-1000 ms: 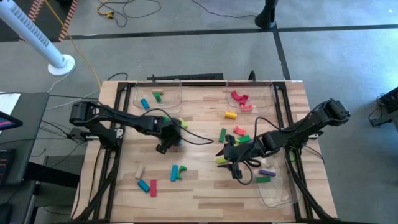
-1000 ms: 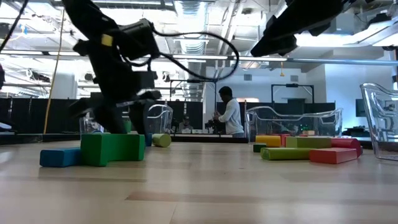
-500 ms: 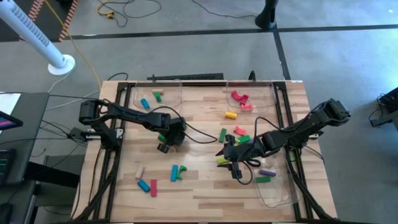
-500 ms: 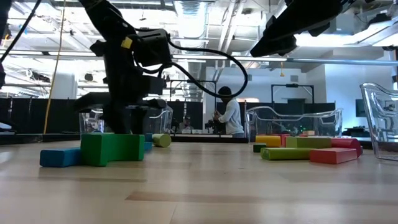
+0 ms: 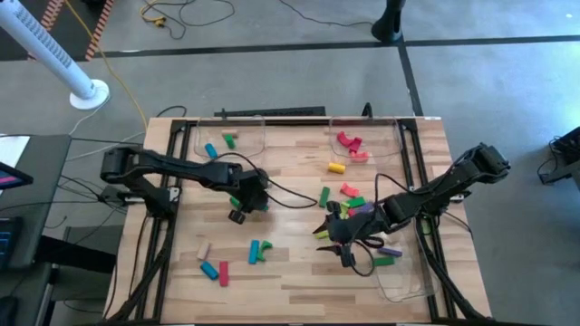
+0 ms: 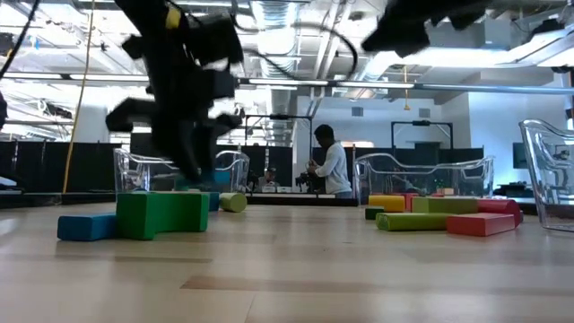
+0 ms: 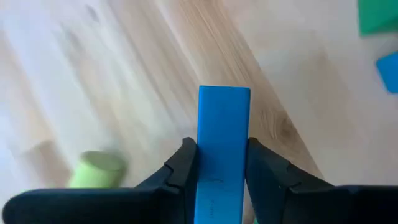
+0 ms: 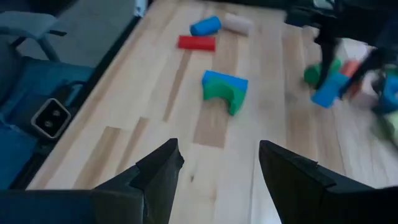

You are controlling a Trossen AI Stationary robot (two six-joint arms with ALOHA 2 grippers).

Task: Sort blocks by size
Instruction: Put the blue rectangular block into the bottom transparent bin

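Sitting clamped between the left jaws: blue block [image 7: 223, 155].

Grey concrete floor [image 5: 272, 81] (taped lines, loose cables), white fan column [image 5: 54, 54], bright ceiling lights [image 6: 278, 13]

No readable text, labels, brand names, numbers or signs appear anywhere in these views, neither on the coloured wooden blocks nor on the wooden desk.
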